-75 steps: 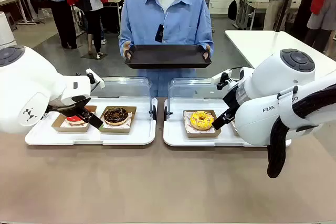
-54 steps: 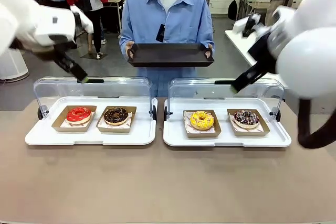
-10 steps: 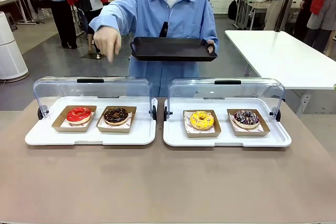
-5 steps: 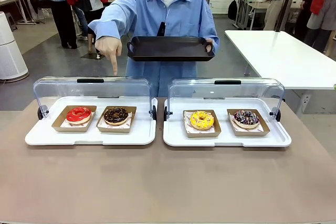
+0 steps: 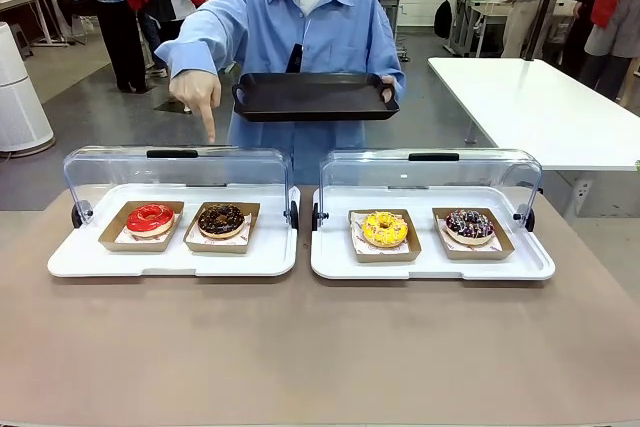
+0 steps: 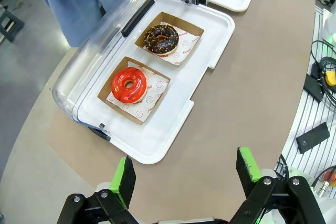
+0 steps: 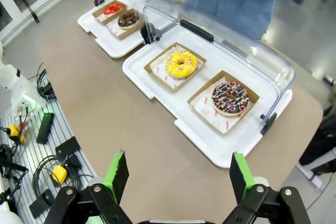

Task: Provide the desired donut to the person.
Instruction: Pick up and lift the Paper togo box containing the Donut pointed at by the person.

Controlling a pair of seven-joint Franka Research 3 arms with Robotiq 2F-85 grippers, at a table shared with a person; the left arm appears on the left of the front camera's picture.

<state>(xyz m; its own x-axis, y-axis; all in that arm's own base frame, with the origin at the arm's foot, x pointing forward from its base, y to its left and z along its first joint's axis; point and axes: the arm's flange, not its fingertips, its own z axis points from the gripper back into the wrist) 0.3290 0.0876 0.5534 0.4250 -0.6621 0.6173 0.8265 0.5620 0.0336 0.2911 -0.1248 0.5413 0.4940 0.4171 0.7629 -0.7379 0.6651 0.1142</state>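
Matte brown table [image 5: 320, 347], glossy red donut [image 5: 150, 217]

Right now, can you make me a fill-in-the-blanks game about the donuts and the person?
The person holds a ___ tray.
The person's other hand points ___.
Next to the sprinkled donut sits a ___ donut.
The left case holds ___ donuts.
Missing words: black, down, yellow, two.
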